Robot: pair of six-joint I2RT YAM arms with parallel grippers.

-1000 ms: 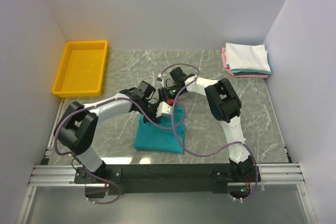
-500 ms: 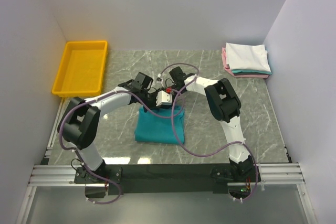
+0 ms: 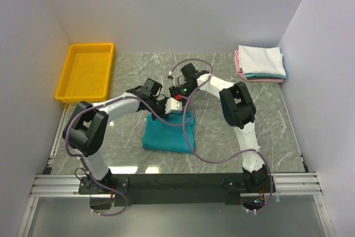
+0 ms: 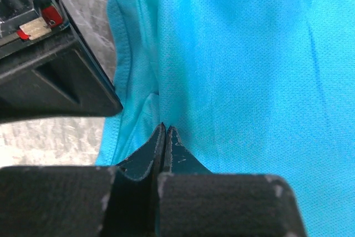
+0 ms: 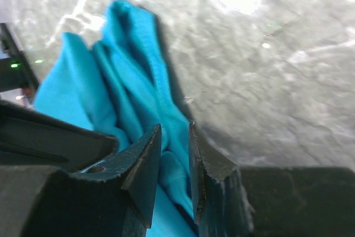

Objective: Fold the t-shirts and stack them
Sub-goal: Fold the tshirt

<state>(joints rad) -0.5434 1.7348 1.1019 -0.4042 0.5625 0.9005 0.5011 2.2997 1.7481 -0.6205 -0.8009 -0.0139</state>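
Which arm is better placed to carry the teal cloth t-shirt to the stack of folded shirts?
Right, probably: the right gripper is closing on the teal cloth t-shirt, and the stack of folded shirts lies far right, on its side. The left gripper would reach across.

We find no text, brand, number or sign that we can read in any of the views. In the upper left of the left wrist view, a small pale tag [image 4: 32, 28] sits beside a red part [image 4: 50, 15] on a black housing [image 4: 50, 76]. Whatever the tag bears is too blurred for us to make out.
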